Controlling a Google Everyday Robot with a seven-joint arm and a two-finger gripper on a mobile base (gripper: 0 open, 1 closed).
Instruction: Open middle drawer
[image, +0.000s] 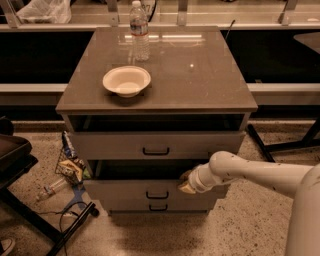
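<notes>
The middle drawer (130, 191) is a wide grey drawer with a low front and a small black bar handle (157, 195). It is pulled out past the lowest drawer (157, 206), with a dark gap above it. My gripper (184, 183) is at the drawer's upper front edge, right of the handle, at the end of my white arm (250, 172) reaching in from the right. The taller top drawer (156, 145) is also pulled out a little.
A white bowl (126, 80) and a water bottle (139, 30) stand on the cabinet top (200, 75). Clutter and cables (67, 172) lie on the floor to the left, beside a dark chair base (30, 220). A table leg (260, 142) stands at the right.
</notes>
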